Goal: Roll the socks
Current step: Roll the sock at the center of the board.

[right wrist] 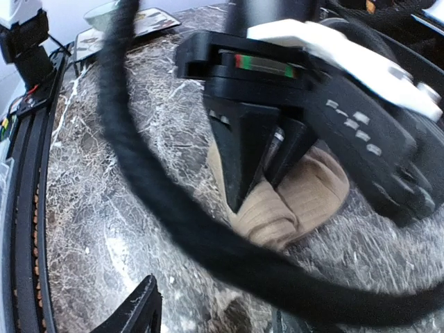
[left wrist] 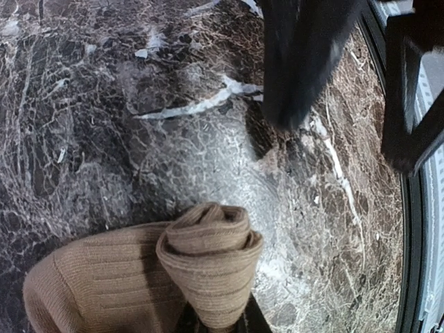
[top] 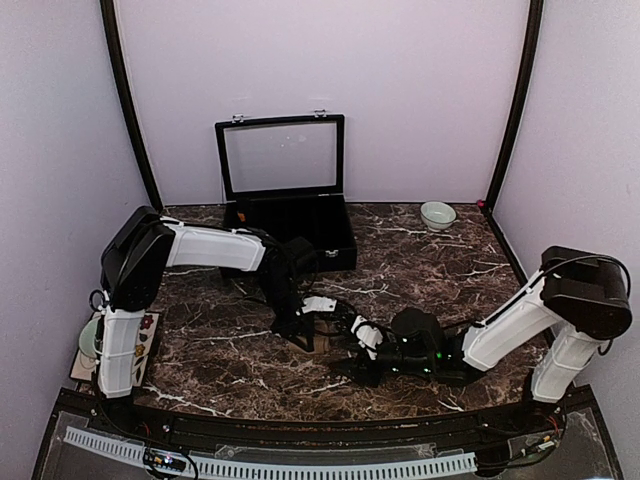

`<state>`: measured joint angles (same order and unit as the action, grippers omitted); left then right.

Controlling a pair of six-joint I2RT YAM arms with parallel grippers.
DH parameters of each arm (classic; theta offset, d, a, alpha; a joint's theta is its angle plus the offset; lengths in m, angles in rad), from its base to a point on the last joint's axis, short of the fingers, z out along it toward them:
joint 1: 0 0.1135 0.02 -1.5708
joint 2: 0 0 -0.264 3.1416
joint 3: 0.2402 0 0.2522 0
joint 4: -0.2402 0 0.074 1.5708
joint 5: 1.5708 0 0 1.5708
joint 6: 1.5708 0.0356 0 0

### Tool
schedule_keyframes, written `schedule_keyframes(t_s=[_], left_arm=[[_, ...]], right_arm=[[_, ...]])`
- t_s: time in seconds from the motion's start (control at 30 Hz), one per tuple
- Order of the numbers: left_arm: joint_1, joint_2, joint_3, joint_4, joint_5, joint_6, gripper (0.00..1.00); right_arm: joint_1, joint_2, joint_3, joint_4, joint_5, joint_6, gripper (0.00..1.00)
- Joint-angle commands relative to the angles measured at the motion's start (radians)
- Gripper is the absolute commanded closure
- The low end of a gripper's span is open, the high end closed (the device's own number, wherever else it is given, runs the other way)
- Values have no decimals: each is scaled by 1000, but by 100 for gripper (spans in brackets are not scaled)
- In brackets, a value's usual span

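A tan ribbed sock point(left wrist: 97, 281) lies on the dark marble table, one end wound into a tight roll point(left wrist: 209, 255). My left gripper point(left wrist: 214, 325) is shut on the base of that roll, the jaws just showing at the bottom edge. In the right wrist view the left gripper's black fingers point(right wrist: 244, 163) pinch the roll point(right wrist: 267, 218) from above. My right gripper point(right wrist: 208, 322) is open and empty, close in front of the roll, with a black cable point(right wrist: 159, 194) crossing its view. In the top view both grippers, left point(top: 300, 333) and right point(top: 352, 345), meet at mid-table; the sock is hidden there.
A black display case point(top: 288, 235) with its glass lid raised stands at the back. A small pale bowl point(top: 437, 215) sits at the back right. A pale bowl on a patterned mat point(top: 92, 342) is at the left edge. The table's front rail point(left wrist: 416, 208) runs close by.
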<state>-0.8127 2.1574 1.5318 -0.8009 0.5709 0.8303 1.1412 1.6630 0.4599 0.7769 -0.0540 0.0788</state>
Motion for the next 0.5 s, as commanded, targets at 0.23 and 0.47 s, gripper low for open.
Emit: schedule_keyframes(t_s=[0.23, 0.47], left_arm=[[-16, 105, -64, -149, -56, 18, 95], [-16, 84, -79, -131, -51, 18, 95]], right_arm=[[6, 166, 82, 258, 85, -123, 52], [-1, 254, 107, 341, 48, -69, 61]])
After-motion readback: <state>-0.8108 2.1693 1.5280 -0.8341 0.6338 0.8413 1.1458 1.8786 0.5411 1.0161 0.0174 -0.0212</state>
